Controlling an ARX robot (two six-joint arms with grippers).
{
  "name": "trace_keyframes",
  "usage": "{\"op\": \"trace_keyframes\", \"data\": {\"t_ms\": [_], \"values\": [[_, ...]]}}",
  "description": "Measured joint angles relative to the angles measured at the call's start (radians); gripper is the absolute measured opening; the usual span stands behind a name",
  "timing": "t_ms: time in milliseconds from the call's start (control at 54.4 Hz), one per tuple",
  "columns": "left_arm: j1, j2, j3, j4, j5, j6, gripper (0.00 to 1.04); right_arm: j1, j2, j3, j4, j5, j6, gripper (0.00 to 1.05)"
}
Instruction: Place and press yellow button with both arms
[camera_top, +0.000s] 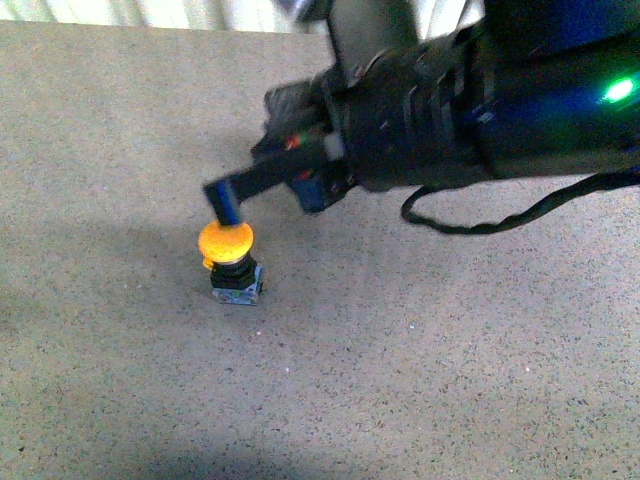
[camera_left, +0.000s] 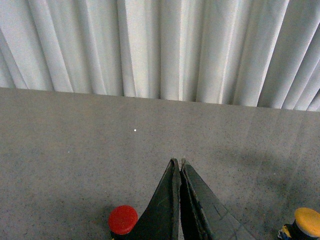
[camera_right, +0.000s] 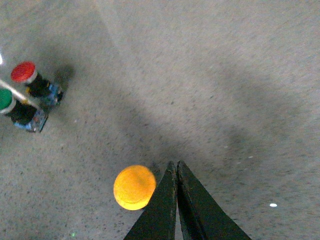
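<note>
Closed on nothing, the left pincer (camera_left: 177, 162) sits apart. The yellow button (camera_top: 226, 243) stands upright on the worktop (camera_top: 450, 380), long axis vertical, dome up. The right pincer (camera_top: 224, 204), closed and empty, hangs just over the dome's edge; I'd centre it first, then press straight down to avoid tipping.

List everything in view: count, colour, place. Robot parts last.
yellow button: one, orange-yellow cap, upright on the table.
red button: one, red cap, beside the green button.
green button: one, green cap, at the picture's edge.
table: one, speckled grey-brown, under everything.
curtain: one, white, pleated, behind the table.
right arm: one, black, green light, jaws shut by the yellow cap.
left jaws: one pair, black, shut, over the table.
</note>
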Motion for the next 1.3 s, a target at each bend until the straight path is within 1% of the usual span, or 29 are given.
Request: {"op": "trace_keyframes", "data": {"t_ms": [37,129,165,184,257,276,294,312,349,368,404,423,459,478,496,515,551,680,753,1011,1084,1121,1139,1176,1194,1250,1305], "values": [[0.000,0.000,0.000,0.000,0.000,0.000,0.01,-0.014,-0.032,-0.018,0.011,0.005,0.006,0.01],[0.000,0.000,0.000,0.000,0.000,0.000,0.01,-0.052,-0.122,-0.077,0.031,0.019,0.023,0.14],[0.000,0.000,0.000,0.000,0.000,0.000,0.01,-0.071,-0.171,-0.110,0.033,0.016,0.029,0.21],[0.000,0.000,0.000,0.000,0.000,0.000,0.01,-0.076,-0.184,-0.118,0.032,0.016,0.029,0.23],[0.000,0.000,0.000,0.000,0.000,0.000,0.01,-0.105,-0.305,-0.182,0.025,-0.003,0.042,0.41],[0.000,0.000,0.000,0.000,0.000,0.000,0.01,-0.105,-0.317,-0.187,0.033,0.016,0.042,0.44],[0.000,0.000,0.000,0.000,0.000,0.000,0.01,-0.095,-0.319,-0.201,0.085,0.084,0.035,0.42],[0.000,0.000,0.000,0.000,0.000,0.000,0.01,-0.084,-0.328,-0.240,0.216,0.238,0.026,0.36],[0.000,0.000,0.000,0.000,0.002,0.000,0.01,-0.081,-0.337,-0.304,0.365,0.404,0.018,0.28],[0.000,0.000,0.000,0.000,0.001,0.001,0.01,-0.082,-0.341,-0.319,0.394,0.436,0.018,0.26],[0.000,0.000,0.000,0.000,0.000,0.000,0.01,-0.097,-0.359,-0.375,0.473,0.539,0.012,0.19],[0.000,0.000,0.000,0.000,0.000,0.000,0.01,-0.102,-0.364,-0.388,0.486,0.555,0.011,0.17],[0.000,0.000,0.000,0.000,-0.002,0.000,0.01,-0.126,-0.391,-0.430,0.516,0.583,0.007,0.10],[0.000,0.000,0.000,0.000,-0.002,0.000,0.01,-0.132,-0.399,-0.439,0.518,0.583,0.007,0.08],[0.000,0.000,0.000,0.000,-0.003,0.000,0.01,-0.146,-0.424,-0.465,0.524,0.581,0.006,0.03],[0.000,0.000,0.000,0.000,-0.003,0.000,0.01,-0.153,-0.441,-0.481,0.525,0.573,0.000,0.01],[0.000,0.000,0.000,0.000,0.000,0.001,0.01,-0.171,-0.487,-0.522,0.526,0.540,0.001,0.01],[0.000,0.000,0.000,0.000,0.000,0.001,0.01,-0.233,-0.594,-0.615,0.506,0.498,0.000,0.01],[0.000,0.000,0.000,0.000,0.000,0.001,0.01,-0.261,-0.666,-0.662,0.480,0.455,0.000,0.01],[0.000,0.000,0.000,0.000,0.000,0.001,0.01,-0.324,-0.843,-0.744,0.384,0.400,0.000,0.01],[0.000,0.000,0.000,0.000,0.000,0.001,0.01,-0.336,-0.853,-0.778,0.425,0.388,0.000,0.01],[0.000,0.000,0.000,0.000,0.000,0.001,0.01,-0.342,-0.861,-0.789,0.420,0.381,0.000,0.01],[0.000,0.000,0.000,0.000,0.000,0.001,0.01,-0.347,-0.870,-0.795,0.412,0.375,0.000,0.01],[0.000,0.000,0.000,0.000,0.000,0.001,0.01,-0.387,-0.904,-0.809,0.378,0.311,-0.001,0.01],[0.000,0.000,0.000,0.000,0.000,0.001,0.01,-0.401,-0.919,-0.812,0.366,0.299,-0.001,0.01],[0.000,0.000,0.000,0.000,0.000,0.001,0.01,-0.429,-0.972,-0.814,0.325,0.298,0.000,0.01],[0.000,0.000,0.000,0.000,0.000,0.001,0.01,-0.433,-1.035,-0.814,0.272,0.293,0.000,0.01]]}}
